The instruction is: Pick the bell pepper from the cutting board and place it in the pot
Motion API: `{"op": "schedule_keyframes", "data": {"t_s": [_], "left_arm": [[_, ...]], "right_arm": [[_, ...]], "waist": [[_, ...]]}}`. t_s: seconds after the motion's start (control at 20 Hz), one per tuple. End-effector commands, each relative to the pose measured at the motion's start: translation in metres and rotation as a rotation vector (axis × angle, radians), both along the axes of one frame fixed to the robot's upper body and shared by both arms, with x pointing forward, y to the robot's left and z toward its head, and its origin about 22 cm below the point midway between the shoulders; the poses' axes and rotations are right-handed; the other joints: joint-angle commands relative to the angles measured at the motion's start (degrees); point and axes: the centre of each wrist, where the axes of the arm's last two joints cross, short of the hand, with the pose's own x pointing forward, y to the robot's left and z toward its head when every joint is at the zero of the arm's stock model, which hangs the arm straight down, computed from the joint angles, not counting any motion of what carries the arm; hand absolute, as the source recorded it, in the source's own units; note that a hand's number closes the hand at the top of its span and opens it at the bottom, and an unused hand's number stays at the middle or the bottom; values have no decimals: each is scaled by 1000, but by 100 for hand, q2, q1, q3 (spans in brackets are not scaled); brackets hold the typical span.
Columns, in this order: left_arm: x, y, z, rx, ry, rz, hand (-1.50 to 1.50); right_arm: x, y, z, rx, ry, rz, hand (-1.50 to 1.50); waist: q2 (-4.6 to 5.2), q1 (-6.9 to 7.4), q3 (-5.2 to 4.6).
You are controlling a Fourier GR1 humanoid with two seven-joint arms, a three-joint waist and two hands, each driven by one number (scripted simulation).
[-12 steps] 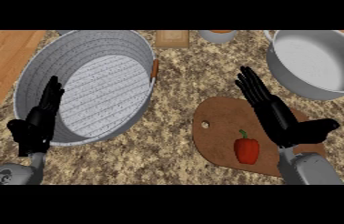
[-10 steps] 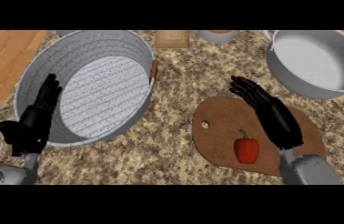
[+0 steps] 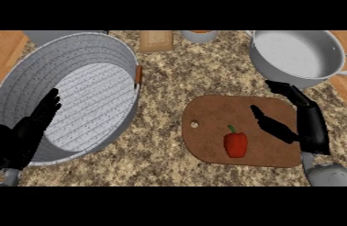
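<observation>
bell pepper [image 3: 235, 144] at board's 6 o'clock, untouched | right hand [image 3: 298, 124] released, at its 2 o'clock | left hand [image 3: 27, 133] released, resting | risk: fingers nudge pepper, rolling it; pot [image 3: 298, 55] at 1 o'clock

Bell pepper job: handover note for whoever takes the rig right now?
Right hand: open, above the cutting board's right side, beside the bell pepper, not touching it.
Left hand: open, resting at the lower left over the rim of the big grey basin.
Bell pepper: lying on the board, not yet picked.
Pot: upper right, nothing inside.
Done: nothing.
Left: grasp the pepper, carry it to the pot, release.
</observation>
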Motion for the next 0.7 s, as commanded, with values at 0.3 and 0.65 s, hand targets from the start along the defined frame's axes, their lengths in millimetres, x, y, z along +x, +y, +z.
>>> {"op": "schedule_keyframes", "data": {"t_s": [0.3,0.65], "left_arm": [[-5,-60,-50,-167,154,-136,0],[4,-67,-38,-164,166,-167,0]], "right_arm": [[-79,66,3,-63,-201,-165,-150],[-91,69,44,-39,115,-237,-150]], "waist": [[137,185,-151],[165,336,-150]]}}
